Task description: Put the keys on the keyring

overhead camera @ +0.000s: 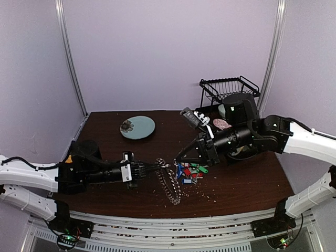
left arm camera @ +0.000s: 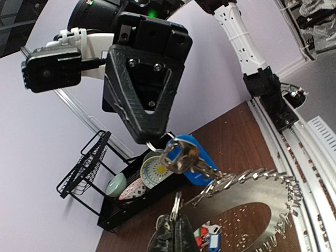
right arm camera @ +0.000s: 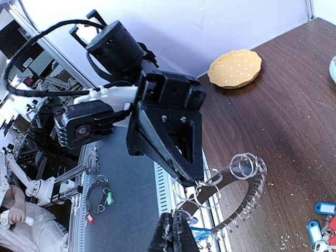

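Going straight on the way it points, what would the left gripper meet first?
Probably the blue-tagged key held by the right gripper, straight ahead of the left gripper; depth is unclear, so the right gripper itself might come first.

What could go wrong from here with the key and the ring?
1. The right gripper pinches the blue key only by its top end, so it may twist or slip during threading.
2. The left gripper holds the keyring at one thin spot close to the other gripper. A tug might free it or knock the two together.
3. If the keyring swings, it could scatter the loose keys beside it.
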